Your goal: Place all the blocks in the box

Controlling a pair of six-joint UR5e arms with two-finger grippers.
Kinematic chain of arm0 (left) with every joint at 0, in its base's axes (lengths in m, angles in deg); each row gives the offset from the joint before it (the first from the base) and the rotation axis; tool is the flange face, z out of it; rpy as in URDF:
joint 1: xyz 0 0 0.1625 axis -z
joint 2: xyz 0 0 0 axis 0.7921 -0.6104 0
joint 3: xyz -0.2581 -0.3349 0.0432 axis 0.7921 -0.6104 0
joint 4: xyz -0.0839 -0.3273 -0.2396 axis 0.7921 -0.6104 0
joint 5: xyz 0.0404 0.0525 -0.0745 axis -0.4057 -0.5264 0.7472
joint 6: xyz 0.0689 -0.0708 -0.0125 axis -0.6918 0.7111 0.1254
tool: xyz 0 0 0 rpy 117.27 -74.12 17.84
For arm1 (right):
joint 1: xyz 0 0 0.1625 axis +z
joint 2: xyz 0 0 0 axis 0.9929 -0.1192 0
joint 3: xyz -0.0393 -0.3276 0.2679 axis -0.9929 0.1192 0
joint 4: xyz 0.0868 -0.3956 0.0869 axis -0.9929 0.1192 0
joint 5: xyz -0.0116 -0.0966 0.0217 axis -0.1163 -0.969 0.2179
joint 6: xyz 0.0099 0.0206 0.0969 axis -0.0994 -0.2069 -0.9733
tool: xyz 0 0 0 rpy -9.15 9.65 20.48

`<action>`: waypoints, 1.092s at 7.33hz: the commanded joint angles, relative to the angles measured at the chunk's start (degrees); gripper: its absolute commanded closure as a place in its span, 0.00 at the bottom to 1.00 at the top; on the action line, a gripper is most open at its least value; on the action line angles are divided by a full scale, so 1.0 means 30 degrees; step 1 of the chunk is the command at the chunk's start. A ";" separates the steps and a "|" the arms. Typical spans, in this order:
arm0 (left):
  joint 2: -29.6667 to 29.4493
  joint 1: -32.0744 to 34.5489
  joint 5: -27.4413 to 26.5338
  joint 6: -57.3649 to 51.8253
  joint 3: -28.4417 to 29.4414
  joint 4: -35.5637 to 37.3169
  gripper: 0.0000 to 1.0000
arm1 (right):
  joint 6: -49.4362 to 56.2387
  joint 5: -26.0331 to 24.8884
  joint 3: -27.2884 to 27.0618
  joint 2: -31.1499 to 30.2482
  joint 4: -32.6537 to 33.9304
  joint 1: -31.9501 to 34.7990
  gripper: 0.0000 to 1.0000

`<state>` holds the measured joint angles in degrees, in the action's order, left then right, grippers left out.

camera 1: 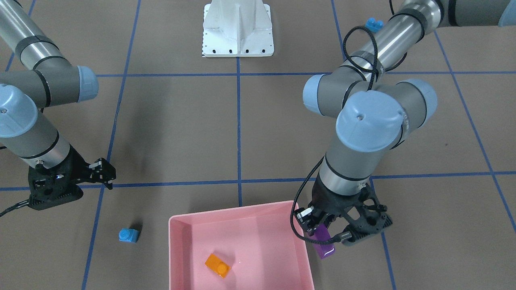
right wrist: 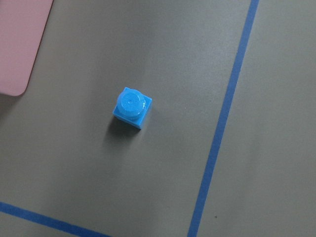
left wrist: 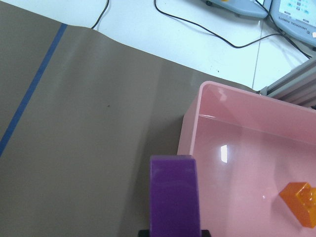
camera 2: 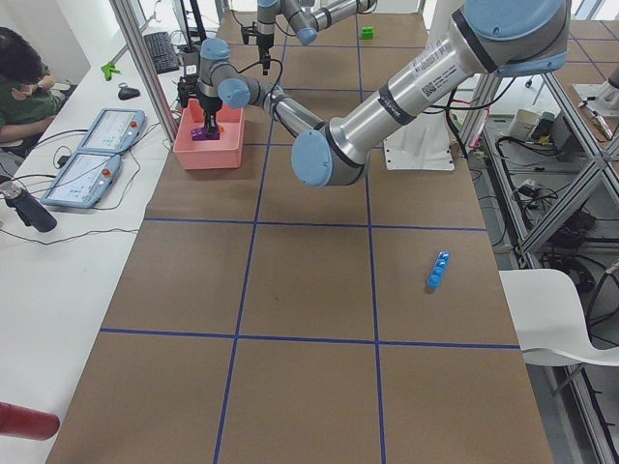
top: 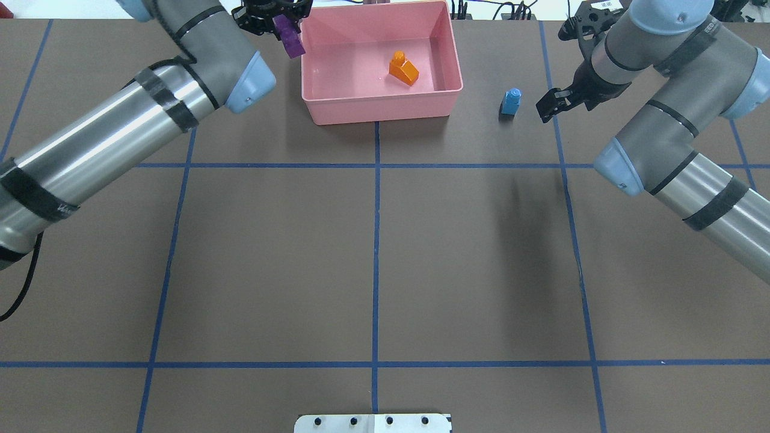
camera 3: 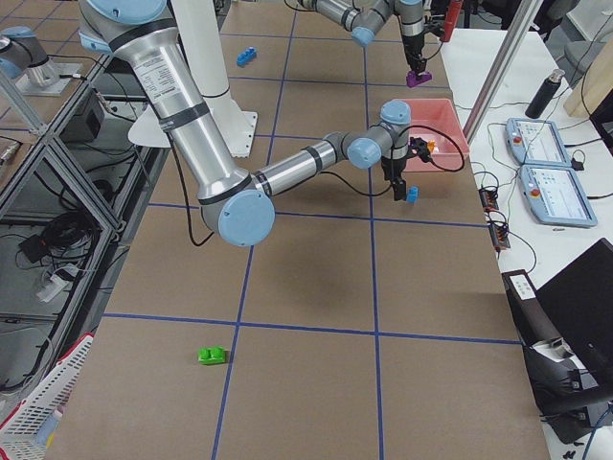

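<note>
Left fingers (camera 1: pixel 308 219) are clamping the purple block (camera 1: pixel 325 245) just outside the box (camera 1: pixel 234 209) wall, so I reckon it's needing a short shift over the rim before release; right fingers (camera 1: pixel 105 169) are hanging open, empty, near the small blue block (camera 1: pixel 128 235) on the counter (camera 1: pixel 181 133).

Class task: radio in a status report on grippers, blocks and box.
Left gripper shut on purple block, beside box rim. Right gripper open, near small blue block. Orange block in box. Nothing blocking.
</note>
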<state>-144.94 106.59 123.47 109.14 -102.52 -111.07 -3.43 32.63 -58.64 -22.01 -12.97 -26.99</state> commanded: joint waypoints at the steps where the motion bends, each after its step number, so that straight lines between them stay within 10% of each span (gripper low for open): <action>1: -0.1916 -0.0282 0.0028 0.0548 0.2535 -0.0751 0.35 | 0.0000 -0.0029 0.0092 0.0058 0.0000 0.0000 0.01; 2: -0.1976 -0.0749 0.0028 0.0374 0.2477 -0.0751 0.08 | 0.0029 -0.0029 0.0092 0.0058 0.0000 0.0000 0.01; 5: -0.0292 -0.0989 0.0581 -0.1227 -0.0668 -0.0460 0.00 | -0.0028 -0.0087 0.1372 0.0958 -0.0030 -0.0058 0.01; 8: 0.9564 -0.0870 0.1903 -0.5913 -1.0444 -0.0370 0.00 | -0.1629 -0.0466 0.4683 0.3654 -0.0117 -0.0292 0.01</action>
<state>-127.30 103.94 128.61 96.68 -123.15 -112.24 -5.73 31.92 -47.92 -13.87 -13.16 -27.73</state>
